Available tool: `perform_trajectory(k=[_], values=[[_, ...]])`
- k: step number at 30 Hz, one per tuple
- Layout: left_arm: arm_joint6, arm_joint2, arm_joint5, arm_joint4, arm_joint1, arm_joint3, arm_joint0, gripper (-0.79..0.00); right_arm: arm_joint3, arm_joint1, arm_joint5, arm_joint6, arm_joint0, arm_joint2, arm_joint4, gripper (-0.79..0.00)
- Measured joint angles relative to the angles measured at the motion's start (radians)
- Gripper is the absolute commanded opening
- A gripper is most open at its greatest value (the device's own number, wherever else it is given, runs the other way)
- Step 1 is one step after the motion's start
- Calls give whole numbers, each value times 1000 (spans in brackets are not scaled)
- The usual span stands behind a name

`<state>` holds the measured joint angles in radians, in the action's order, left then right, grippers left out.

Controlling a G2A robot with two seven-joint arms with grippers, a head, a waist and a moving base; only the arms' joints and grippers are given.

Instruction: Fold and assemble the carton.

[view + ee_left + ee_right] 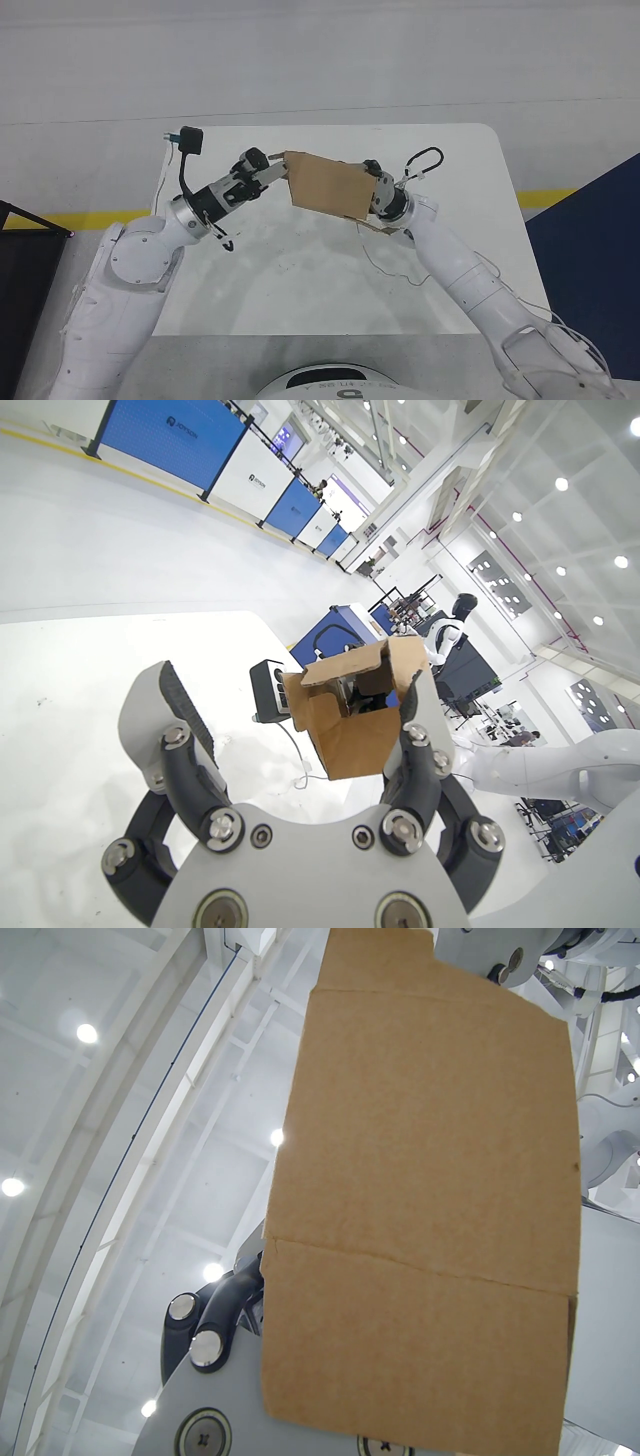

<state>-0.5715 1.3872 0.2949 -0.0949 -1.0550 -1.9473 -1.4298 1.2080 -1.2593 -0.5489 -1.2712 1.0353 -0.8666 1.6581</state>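
Carton [326,186] is hanging tilted above the counter [300,290], between the 2 arms, with its open, flapped end facing the left wrist camera.

Left end effector [268,168] is standing wide apart and clamping nothing. 1 fingertip [417,700] is touching the outer edge of the carton [350,730]; the other is sitting well clear of the cardboard.

Right end effector [374,192] is meeting the carton's opposite end. In the right wrist view a flat carton [425,1168] panel is covering the grasp, but it is clamped on the cardboard.
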Motion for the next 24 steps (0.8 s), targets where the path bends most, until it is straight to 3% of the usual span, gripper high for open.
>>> perform_trajectory(k=[24], values=[[-11,-80,6,-19,-10,15,34,0,-5,1,-6,6,-5,6,5,-785]])
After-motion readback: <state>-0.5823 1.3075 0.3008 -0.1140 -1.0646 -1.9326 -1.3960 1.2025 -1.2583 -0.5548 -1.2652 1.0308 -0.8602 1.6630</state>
